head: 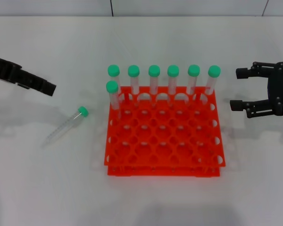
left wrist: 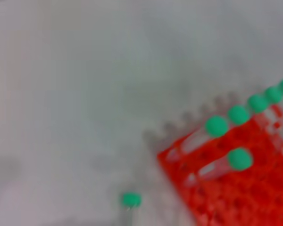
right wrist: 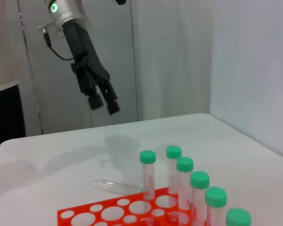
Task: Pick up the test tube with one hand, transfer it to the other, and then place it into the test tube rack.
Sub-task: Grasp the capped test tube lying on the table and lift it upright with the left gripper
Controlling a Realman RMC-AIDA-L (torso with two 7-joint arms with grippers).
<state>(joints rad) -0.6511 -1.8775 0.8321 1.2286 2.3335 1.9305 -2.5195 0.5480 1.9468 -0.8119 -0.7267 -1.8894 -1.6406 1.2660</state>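
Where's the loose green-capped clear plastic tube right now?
Head view: the green-capped clear plastic tube lies flat on the table, left of the orange-red plastic rack, below the left gripper.

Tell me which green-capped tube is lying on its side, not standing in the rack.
The test tube on the table, left of the test tube rack. It lies flat below the left gripper; the seven other tubes stand upright in holes.

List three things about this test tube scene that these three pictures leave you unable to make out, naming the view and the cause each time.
1. Left pincer: the head view cuts off its arm at the frame edge.
2. Loose test tube: the left wrist view's lower edge cuts off most of its body, leaving little but the green cap.
3. Test tube rack: the right wrist view's lower edge crops it, so the hole count there is unknown.
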